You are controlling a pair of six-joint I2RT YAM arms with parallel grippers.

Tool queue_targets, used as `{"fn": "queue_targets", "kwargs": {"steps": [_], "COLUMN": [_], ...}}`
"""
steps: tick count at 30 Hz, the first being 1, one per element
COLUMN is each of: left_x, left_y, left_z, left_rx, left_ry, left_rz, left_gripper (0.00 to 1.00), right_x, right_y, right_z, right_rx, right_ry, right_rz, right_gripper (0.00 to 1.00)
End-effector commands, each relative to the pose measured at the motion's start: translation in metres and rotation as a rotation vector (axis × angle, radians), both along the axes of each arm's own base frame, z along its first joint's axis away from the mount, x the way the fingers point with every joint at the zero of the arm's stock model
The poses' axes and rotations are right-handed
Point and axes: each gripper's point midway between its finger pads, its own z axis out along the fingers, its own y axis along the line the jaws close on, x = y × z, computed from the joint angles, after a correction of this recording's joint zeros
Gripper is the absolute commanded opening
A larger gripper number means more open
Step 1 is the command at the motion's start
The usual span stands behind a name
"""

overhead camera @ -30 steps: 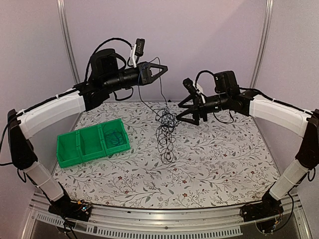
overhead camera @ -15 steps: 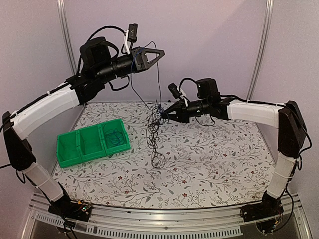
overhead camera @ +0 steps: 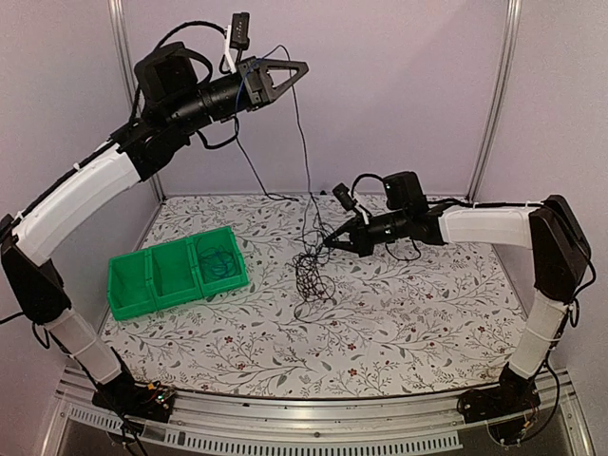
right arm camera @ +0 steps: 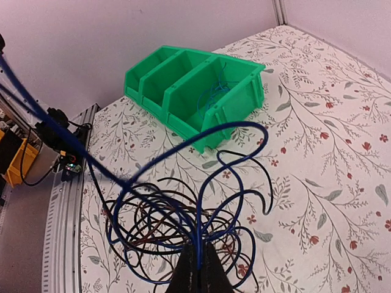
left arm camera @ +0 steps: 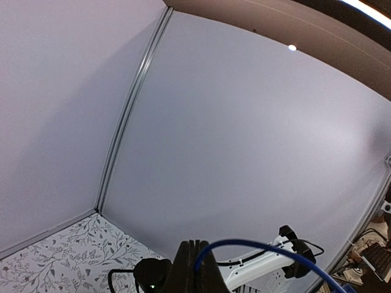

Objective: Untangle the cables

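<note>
Lowered since half a second ago, the cables (overhead camera: 312, 274) rest bunched on the table (overhead camera: 427, 313), right of the green bin (overhead camera: 133, 285). The right gripper (overhead camera: 330, 244) pinches them. Beyond, the left gripper (overhead camera: 302, 67), raised higher, clamps the blue cable (left arm camera: 244, 243).

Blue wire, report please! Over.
Left pincer shut on thin blue wire, held high. Right pincer shut on it, above black wire tangle. Nothing blocking.

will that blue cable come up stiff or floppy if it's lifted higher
Probably floppy: the blue cable droops in loose curves below the left end effector. Likely light, being so thin. It may drag the black cables along, since they loop together.
</note>
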Motion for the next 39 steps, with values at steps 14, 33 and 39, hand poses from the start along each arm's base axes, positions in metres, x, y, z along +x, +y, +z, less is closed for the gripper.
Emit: {"fn": "queue_targets", "kwargs": {"steps": [14, 33, 39], "left_x": [-0.03, -0.028, -0.029], "left_y": [0.002, -0.002, -0.006], "left_z": [0.066, 0.074, 0.074], "left_rx": [-0.072, -0.082, -0.086], "left_ry": [-0.182, -0.149, -0.137], "left_rz": [0.007, -0.004, -0.019], "left_gripper": [0.0, 0.0, 0.0], "right_x": [0.013, 0.006, -0.011], "right_y": [-0.09, -0.132, -0.089], "right_z": [-0.023, -0.01, 0.097], "right_rx": [-0.208, -0.288, -0.092], "right_ry": [-0.081, -0.181, -0.496], "right_rz": [-0.201, -0.185, -0.076], "right_gripper": [0.0, 0.46, 0.65]}}
